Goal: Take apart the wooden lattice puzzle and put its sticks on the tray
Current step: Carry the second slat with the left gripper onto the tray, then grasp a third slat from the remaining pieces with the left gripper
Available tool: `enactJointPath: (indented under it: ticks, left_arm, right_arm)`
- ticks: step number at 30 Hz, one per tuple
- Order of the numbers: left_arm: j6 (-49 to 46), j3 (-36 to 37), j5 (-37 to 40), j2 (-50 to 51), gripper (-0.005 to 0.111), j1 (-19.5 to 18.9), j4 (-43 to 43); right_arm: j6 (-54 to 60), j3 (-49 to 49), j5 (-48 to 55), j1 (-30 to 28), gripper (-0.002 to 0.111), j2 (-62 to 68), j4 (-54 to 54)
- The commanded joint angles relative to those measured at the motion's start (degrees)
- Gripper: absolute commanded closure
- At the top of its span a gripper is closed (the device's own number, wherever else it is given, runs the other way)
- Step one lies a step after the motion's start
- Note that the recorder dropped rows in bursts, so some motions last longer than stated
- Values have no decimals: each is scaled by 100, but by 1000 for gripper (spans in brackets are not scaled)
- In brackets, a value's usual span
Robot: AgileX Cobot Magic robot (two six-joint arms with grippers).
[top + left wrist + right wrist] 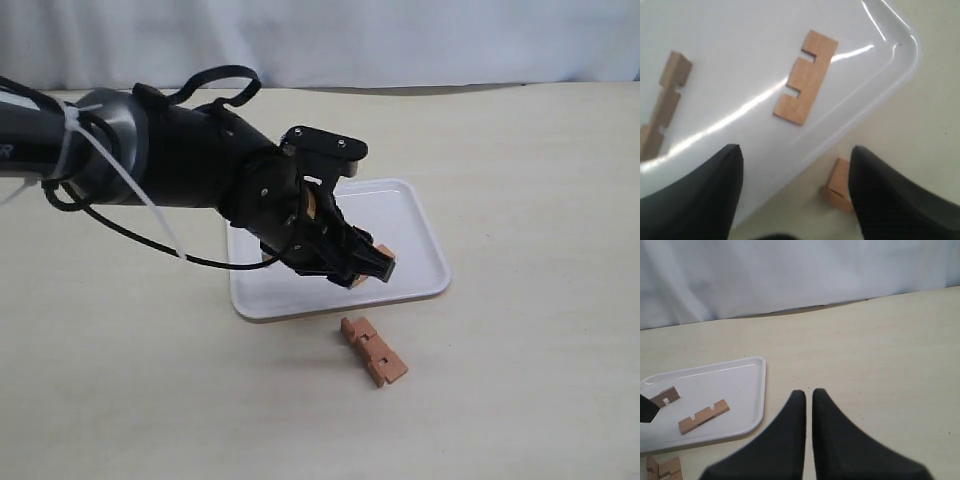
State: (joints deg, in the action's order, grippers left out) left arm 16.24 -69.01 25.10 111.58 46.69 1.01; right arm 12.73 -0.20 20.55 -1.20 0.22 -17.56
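From the exterior view, the left fingers (368,264) hang low over the near part of the tray (420,238), and the rest of the puzzle (373,350) lies on the desk (520,350) just off the tray's near rim. It looks like two sticks lying together, though at this size I cannot tell whether their notches are locked. These are small, stiff, light wooden bars, unlikely to break but quick to skate or twist on a smooth top. The safest hold is probably across the narrow width at mid-length, away from the notches, with the other piece steadied if they bind. In the left wrist view the fingers stand wide apart and carry nothing. Between and beyond them one stick (805,77) lies flat on the tray with its notches showing, and a second stick (662,117) lies well apart from it toward the picture's edge. The piece on the desk peeks in just outside the rim (that low rim is what a sliding approach would catch on). In the right wrist view the right fingers (840,440) are pressed nearly together with nothing between them, poised above bare desk well away from the tray. Nothing else crowds the work.
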Motion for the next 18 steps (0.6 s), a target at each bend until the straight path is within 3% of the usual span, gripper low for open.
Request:
enactJointPath:
  ticks: [1,9,15,18]
  left_arm:
    - [-390,-38,645,-46,49,53,984]
    - [29,-38,831,3,50,568,1016]
    - [694,-79,917,56,61,611,698]
    - [1066,-555,1723,259,61,616,345]
  right_arm:
    - [-4,20,-72,-25,104,45,6]
    - [-4,20,-72,-25,104,45,6]
    - [-4,20,-72,-25,104,45,6]
    - [-4,20,-72,-25,104,45,6]
